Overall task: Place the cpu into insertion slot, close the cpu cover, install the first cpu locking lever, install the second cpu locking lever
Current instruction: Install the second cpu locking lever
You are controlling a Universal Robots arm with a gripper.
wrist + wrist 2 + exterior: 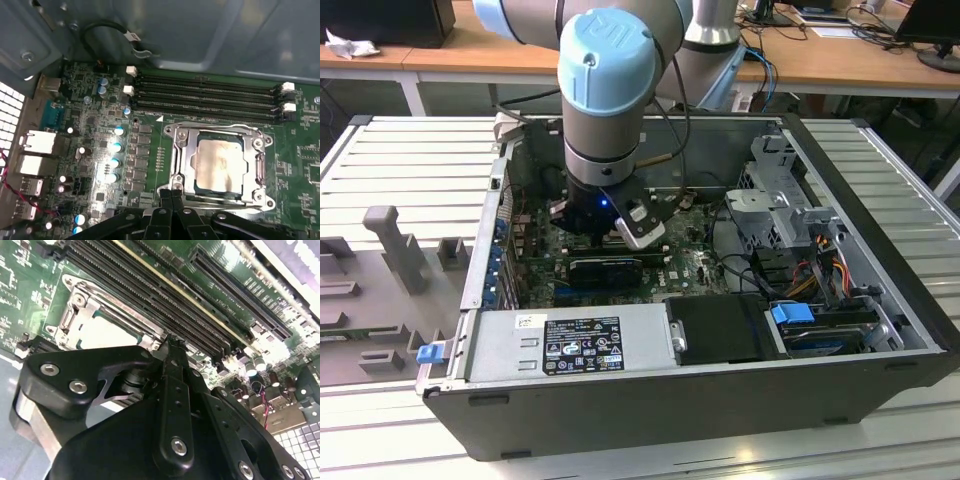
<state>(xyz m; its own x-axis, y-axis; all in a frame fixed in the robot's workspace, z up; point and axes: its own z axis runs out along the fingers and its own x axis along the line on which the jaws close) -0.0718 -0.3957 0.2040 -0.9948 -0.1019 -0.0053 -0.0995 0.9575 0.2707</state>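
Pale square cpu [216, 165] under silvery cpu cover [182, 165]

Wooden desks [840, 62] ran along the top of the exterior view, with tangled cables [790, 30] and a monitor foot [940, 58] at the upper right. A crumpled white paper [348, 44] lay at the upper left. Below, a pale grey slatted bench [410, 165] spread under even, bright room light.
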